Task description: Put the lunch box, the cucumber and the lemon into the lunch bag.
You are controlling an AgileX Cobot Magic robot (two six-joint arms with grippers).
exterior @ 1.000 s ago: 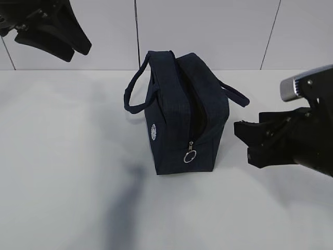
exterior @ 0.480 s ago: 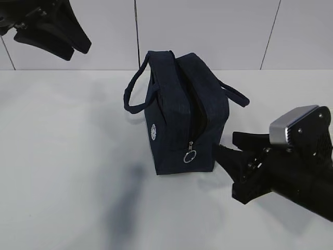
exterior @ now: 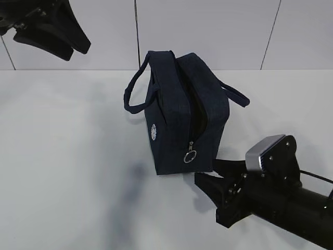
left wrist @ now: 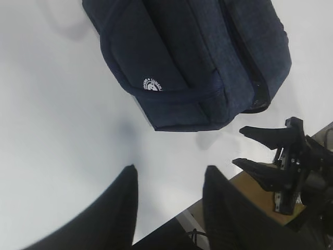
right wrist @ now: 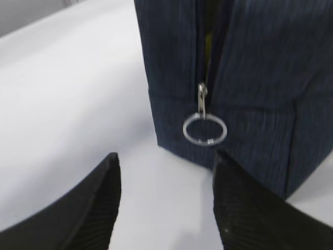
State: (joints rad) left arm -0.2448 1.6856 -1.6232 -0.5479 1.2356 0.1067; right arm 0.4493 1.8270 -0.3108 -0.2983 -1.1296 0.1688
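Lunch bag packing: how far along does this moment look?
No lunch box, cucumber or lemon lies on the white table; yellow-green shows inside the zipper gap. The open right gripper faces the metal ring pull of the dark navy fabric lunch bag, holding nothing. Closing the zipper seems left.

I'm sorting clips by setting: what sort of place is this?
Probably a lab or test bench, not a kitchen: a bare white tabletop, a plain white panelled wall, and only a dark navy fabric lunch bag between two black robot arms.
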